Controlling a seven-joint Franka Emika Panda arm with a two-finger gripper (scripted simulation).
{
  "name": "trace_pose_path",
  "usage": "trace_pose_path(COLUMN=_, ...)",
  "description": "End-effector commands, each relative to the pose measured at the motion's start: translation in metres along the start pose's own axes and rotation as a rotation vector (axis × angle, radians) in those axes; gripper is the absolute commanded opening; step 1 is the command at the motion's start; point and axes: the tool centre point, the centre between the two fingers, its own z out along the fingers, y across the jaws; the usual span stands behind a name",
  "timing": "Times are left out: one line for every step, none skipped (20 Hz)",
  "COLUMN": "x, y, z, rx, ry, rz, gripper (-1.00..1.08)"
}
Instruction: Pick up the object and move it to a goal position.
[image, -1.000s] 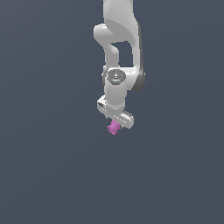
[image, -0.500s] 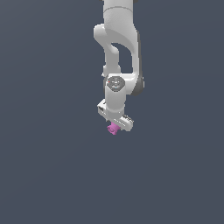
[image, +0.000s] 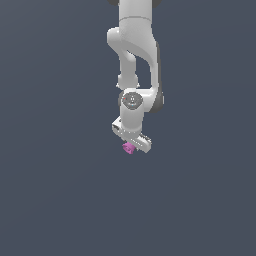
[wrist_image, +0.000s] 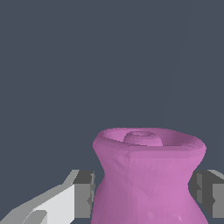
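Looking at the exterior view first: the arm (image: 135, 65) hangs straight down over a plain grey-blue ground, and the gripper (image: 131, 145) sits at its lower end with the object (image: 128, 147) right at the fingertips, a small pink lump much smaller than the hand. No goal marker shows anywhere in this view. Whether the object rests on the ground or is clear of it cannot be told from here (no shadow or edge to judge by).

Wrist view: the object (wrist_image: 146, 175) fills the lower middle of the picture, a waisted pink form with a flared rim and a shallow dimple on its upper face. One finger pad (wrist_image: 84, 194) stands at its one flank and the other pad at the opposite flank, both at or just beside the narrow waist. Jaws are closed down to about the object's width; contact looks likely but a thin gap cannot be ruled out.

Judgement: grasp step, at or just after closing. Next move calls for a firm pinch at the waist, then a steady carry toward the goal, wherever that lies.
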Motion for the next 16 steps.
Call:
trace_pose_path(x=0.000, y=0.000, z=0.001, rx=0.000, ry=0.000, rz=0.001, gripper=-1.00)
trace_pose_path(x=0.000, y=0.000, z=0.001, rx=0.000, ry=0.000, rz=0.001, gripper=-1.00)
trace_pose_path(x=0.000, y=0.000, z=0.001, rx=0.000, ry=0.000, rz=0.001, gripper=-1.00)
trace_pose_path(x=0.000, y=0.000, z=0.001, rx=0.000, ry=0.000, rz=0.001, gripper=-1.00)
trace_pose_path(x=0.000, y=0.000, z=0.001, rx=0.000, ry=0.000, rz=0.001, gripper=-1.00)
trace_pose_path(x=0.000, y=0.000, z=0.001, rx=0.000, ry=0.000, rz=0.001, gripper=-1.00)
trace_pose_path(x=0.000, y=0.000, z=0.001, rx=0.000, ry=0.000, rz=0.001, gripper=-1.00)
trace_pose_path(x=0.000, y=0.000, z=0.000, rx=0.001, ry=0.000, rz=0.000, gripper=-1.00)
trace_pose_path(x=0.000, y=0.000, z=0.000, rx=0.001, ry=0.000, rz=0.000, gripper=-1.00)
trace_pose_path(x=0.000, y=0.000, z=-0.001, rx=0.001, ry=0.000, rz=0.000, gripper=-1.00)
trace_pose_path(x=-0.001, y=-0.001, z=-0.002, rx=0.001, ry=0.000, rz=0.000, gripper=-1.00)
trace_pose_path(x=-0.002, y=-0.001, z=-0.003, rx=0.001, ry=0.000, rz=0.000, gripper=-1.00)
trace_pose_path(x=-0.004, y=-0.002, z=-0.005, rx=0.001, ry=0.000, rz=0.000, gripper=-1.00)
trace_pose_path(x=-0.006, y=-0.003, z=-0.008, rx=0.001, ry=0.000, rz=0.000, gripper=-1.00)
trace_pose_path(x=-0.008, y=-0.004, z=-0.011, rx=0.001, ry=0.000, rz=0.000, gripper=-1.00)
trace_pose_path(x=-0.010, y=-0.005, z=-0.014, rx=0.001, ry=0.000, rz=0.000, gripper=-1.00)
